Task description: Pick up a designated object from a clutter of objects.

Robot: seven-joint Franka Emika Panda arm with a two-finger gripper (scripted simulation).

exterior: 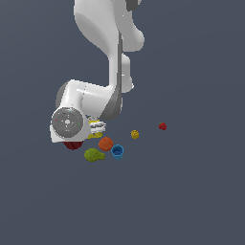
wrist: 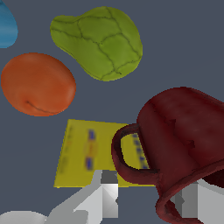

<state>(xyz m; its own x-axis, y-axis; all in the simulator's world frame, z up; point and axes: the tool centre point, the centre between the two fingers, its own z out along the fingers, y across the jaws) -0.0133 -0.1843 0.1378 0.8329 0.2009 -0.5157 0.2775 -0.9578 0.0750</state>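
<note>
We see the white arm bent low over the clutter, and its wrist covers most of the dark red mug [exterior: 72, 145] in the exterior view; only a small dark red part shows under the wrist, at the exterior view's left end of the group. In the wrist view the mug [wrist: 183, 140] is very close to the camera. It lies tilted, its loop handle turned toward the yellow-and-blue box [wrist: 94, 151], and its rim comes down around one finger of the gripper [wrist: 146, 199]. That finger [wrist: 186, 203] stands inside the mouth of the mug, and the other finger [wrist: 107, 197] stands outside, beside the handle and in front of the box. The jaws are spread, with the wall and handle of the mug between them; we cannot tell if the pads touch it.

The orange ball [exterior: 105, 143] lies just beside the box, and the green lumpy fruit [exterior: 94, 154] lies near the ball, on the nearer side in the exterior view. The blue cup [exterior: 117, 151] stands to the exterior view's right of the ball. The small yellow piece [exterior: 135, 134] lies farther to that right, apart from the group, and the tiny red ball [exterior: 162, 126] is well apart, still more to that side.
</note>
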